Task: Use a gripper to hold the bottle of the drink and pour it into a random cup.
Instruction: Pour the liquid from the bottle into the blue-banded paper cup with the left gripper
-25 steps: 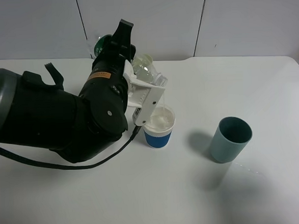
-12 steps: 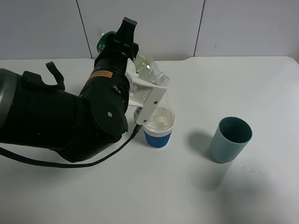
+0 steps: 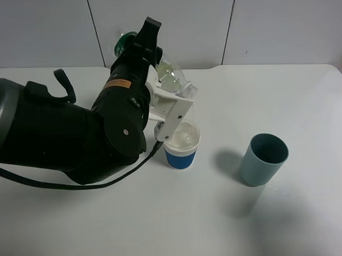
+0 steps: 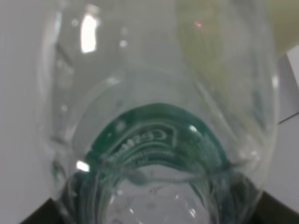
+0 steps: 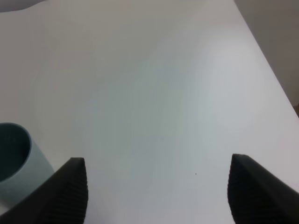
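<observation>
My left white plastic claw (image 3: 175, 100) squeezes tight around the small clear green-label plastic bottle (image 3: 170, 74), tipped just above the short white-and-blue paper cup (image 3: 181, 145), so I should tilt slowly with its mouth over the cup

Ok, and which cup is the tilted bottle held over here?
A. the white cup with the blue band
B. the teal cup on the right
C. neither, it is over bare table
A: in the high view the bottle is tipped with its mouth above the white cup, which has liquid in it; the teal cup stands apart to the right.
</observation>
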Robot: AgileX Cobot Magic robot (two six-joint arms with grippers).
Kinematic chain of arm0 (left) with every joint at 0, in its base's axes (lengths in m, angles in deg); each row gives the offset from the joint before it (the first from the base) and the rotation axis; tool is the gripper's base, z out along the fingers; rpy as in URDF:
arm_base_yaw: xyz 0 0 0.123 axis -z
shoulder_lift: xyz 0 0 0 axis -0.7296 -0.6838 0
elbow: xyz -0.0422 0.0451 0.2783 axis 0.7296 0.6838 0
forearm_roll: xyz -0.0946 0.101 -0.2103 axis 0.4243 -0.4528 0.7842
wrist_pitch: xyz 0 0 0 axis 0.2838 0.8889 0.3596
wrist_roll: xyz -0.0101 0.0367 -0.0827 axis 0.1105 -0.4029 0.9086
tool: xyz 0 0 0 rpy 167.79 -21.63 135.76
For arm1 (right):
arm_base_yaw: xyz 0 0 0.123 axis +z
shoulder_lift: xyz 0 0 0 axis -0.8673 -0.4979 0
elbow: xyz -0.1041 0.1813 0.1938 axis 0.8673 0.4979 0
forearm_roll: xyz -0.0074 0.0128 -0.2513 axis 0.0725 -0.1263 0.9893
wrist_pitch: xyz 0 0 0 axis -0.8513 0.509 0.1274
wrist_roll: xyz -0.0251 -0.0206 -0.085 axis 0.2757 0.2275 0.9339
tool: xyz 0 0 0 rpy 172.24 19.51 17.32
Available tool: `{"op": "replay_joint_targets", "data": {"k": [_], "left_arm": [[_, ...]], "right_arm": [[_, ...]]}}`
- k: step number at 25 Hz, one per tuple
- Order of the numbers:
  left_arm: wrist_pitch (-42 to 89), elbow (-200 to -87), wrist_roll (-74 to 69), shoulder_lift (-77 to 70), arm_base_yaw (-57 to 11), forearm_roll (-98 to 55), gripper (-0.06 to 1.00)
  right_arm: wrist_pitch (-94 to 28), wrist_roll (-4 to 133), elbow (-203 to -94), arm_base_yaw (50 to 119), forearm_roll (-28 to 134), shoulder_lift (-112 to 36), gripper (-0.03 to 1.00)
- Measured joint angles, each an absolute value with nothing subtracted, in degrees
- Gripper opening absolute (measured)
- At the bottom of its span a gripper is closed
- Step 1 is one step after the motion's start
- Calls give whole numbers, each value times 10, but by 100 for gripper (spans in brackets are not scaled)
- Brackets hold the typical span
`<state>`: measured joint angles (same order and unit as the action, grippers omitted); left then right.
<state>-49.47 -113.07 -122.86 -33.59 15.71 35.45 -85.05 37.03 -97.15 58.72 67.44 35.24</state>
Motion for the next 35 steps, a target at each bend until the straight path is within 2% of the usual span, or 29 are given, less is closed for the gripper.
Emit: {"op": "replay_joint_targets", "data": {"k": [35], "left_arm": [[-495,-1131,-1228,-334,157,330,51]], "right_arm": [[-850,370,-971,587,674,352,63]]}}
